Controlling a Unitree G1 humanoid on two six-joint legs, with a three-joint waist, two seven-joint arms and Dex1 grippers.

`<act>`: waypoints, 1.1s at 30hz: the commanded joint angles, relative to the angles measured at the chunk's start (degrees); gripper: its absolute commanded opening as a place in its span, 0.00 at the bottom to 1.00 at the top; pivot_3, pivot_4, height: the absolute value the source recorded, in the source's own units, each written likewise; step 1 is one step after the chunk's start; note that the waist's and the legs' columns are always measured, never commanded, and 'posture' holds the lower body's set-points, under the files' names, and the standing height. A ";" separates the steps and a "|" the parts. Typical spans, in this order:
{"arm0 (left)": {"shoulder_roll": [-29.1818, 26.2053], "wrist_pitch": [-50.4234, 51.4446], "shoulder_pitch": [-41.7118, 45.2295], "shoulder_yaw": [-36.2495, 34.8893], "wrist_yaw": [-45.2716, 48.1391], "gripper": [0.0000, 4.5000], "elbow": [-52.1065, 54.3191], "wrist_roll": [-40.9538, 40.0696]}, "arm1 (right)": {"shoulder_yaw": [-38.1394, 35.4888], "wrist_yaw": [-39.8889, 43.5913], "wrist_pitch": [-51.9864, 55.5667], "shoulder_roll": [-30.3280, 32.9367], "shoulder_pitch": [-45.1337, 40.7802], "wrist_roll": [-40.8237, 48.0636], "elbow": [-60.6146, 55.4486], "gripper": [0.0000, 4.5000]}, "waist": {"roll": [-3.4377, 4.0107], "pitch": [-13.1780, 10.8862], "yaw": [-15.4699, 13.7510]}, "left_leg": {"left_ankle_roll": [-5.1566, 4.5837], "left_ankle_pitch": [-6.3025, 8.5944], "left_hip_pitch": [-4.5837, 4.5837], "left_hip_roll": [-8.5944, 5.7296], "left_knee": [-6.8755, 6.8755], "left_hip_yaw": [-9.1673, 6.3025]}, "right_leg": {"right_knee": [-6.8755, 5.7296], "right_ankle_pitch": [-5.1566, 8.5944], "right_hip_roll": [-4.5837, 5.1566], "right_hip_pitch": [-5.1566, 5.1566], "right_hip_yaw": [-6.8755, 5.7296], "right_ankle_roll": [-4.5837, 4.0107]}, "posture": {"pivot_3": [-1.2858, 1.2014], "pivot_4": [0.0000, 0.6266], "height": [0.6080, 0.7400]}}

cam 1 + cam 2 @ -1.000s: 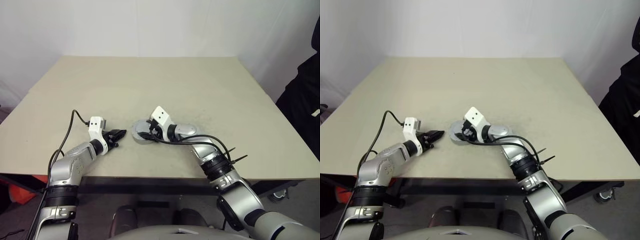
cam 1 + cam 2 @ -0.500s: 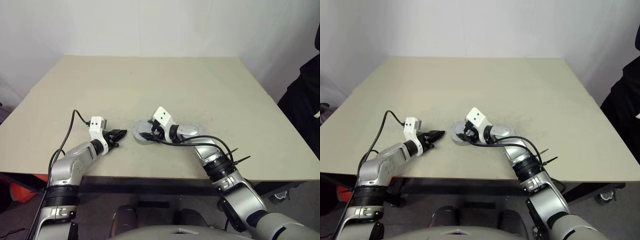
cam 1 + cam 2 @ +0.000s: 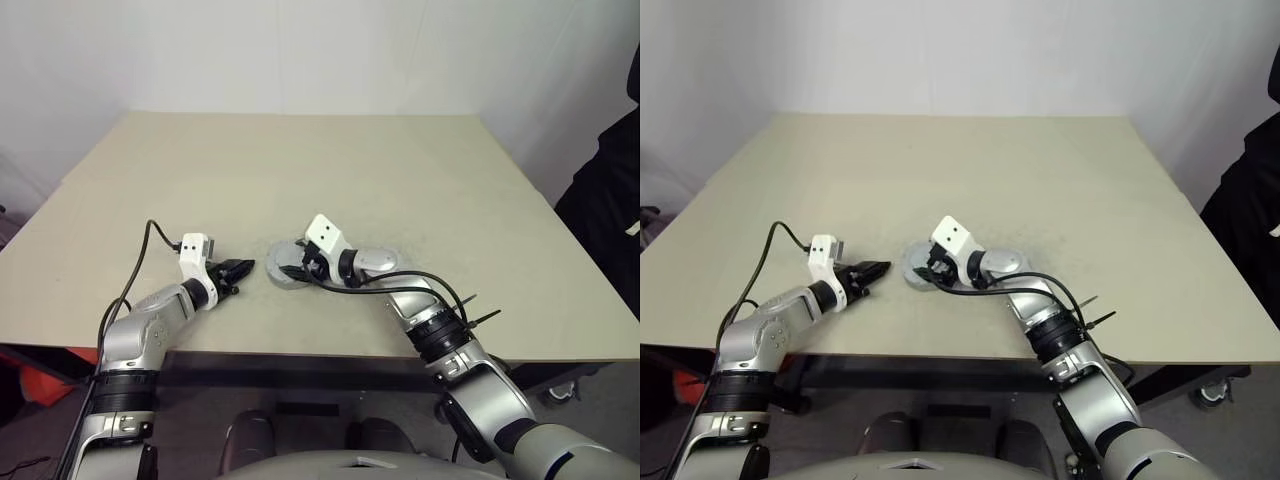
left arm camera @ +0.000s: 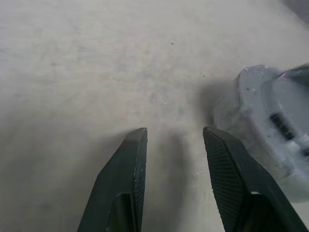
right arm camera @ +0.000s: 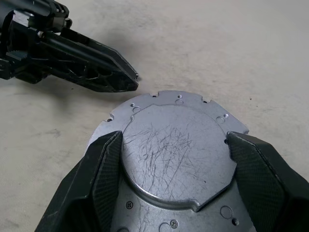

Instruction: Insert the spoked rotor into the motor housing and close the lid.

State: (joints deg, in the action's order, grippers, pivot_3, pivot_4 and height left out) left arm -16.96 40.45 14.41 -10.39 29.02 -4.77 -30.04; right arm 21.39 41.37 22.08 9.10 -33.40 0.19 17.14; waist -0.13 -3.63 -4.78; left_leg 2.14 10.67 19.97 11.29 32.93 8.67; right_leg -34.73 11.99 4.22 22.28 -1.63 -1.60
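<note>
A round grey metal piece, the motor housing (image 5: 176, 154), lies on the tan table (image 3: 300, 170) near its front edge, also visible as the housing (image 3: 281, 270). Its upward face is a flat, scratched raised disc on a notched plate. No windings show, and I cannot tell whether this face is the lid. The spoked rotor is out of view. My right gripper (image 5: 174, 137) straddles the raised disc, one finger against each side of it. My left gripper (image 4: 175, 130) hovers low over bare table just left of the housing, open and holding nothing, its fingers (image 5: 96, 77) pointing at the housing.
The table's front edge (image 3: 300, 352) runs just under both forearms. A person in dark clothing (image 3: 612, 200) stands beyond the table's right side. A black cable (image 3: 140, 262) loops off the left wrist.
</note>
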 commanded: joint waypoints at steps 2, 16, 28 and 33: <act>3.09 1.89 5.31 -2.01 -0.92 0.43 2.57 -5.05 | 1.34 -0.05 1.80 1.03 0.65 -2.05 2.98 0.67 | -0.01 0.00 0.02 | 0.01 0.00 -0.01 0.00 0.00 0.00 | 0.00 0.00 0.00 0.01 0.01 0.00 | 0.52 0.00 1.00; 5.28 7.65 4.64 0.64 -1.63 0.01 1.06 -6.52 | 0.58 -1.40 1.75 0.86 0.26 -2.08 3.23 0.67 | 0.01 0.02 0.29 | 0.02 -0.01 -0.01 0.00 -0.05 0.01 | 0.00 0.01 0.00 0.02 0.01 0.01 | 0.52 0.00 1.00; 5.92 11.59 1.69 1.79 -1.69 0.00 4.41 -9.22 | -2.30 -0.78 2.01 1.73 -0.90 0.03 -1.56 0.97 | 0.13 0.11 0.16 | 0.02 -0.01 0.00 -0.05 -0.06 -0.02 | 0.06 0.04 0.01 0.00 0.03 0.06 | 0.52 0.00 1.00; 5.59 11.33 2.05 2.05 -1.63 0.00 3.85 -8.76 | -4.32 1.65 4.25 5.09 -1.01 1.95 -8.89 1.00 | 0.15 0.09 -0.24 | 0.02 -0.01 0.09 -0.05 -0.08 -0.01 | 0.07 0.04 0.01 0.07 0.04 0.07 | 0.52 0.00 1.00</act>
State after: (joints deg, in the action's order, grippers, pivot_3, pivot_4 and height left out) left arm -10.92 51.19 16.76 -9.07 27.85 -0.47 -39.51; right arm 20.49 42.66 25.60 12.33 -33.28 1.10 12.93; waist 0.02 -3.54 -5.03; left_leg 2.16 10.65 20.09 11.23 32.85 8.66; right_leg -34.66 12.03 4.22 22.37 -1.59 -1.52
